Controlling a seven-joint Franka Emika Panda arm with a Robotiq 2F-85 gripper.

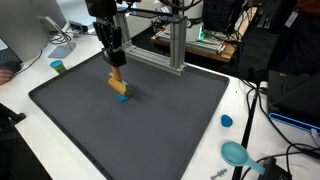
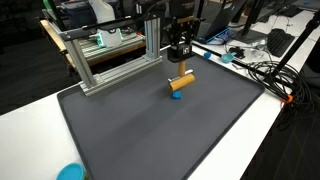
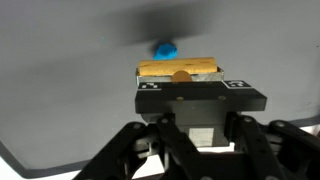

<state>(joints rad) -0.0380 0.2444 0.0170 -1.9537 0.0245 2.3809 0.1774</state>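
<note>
Tool point(image 1: 115, 67) is pressed tight on a wooden roller with a handle, pinching it near the top end. The roller hangs tilted over the dark mat point(image 1: 150, 130). A separate blue lump lies on the mat below it. The roller looks light, hard and smooth, so it may slip. The middle of the wood seems the best place to hold. A metal frame point(image 1: 176, 45) stands behind, and a blue cap point(image 1: 226, 121) lies on the white surface point(image 1: 245, 100). No words can be read.
</note>
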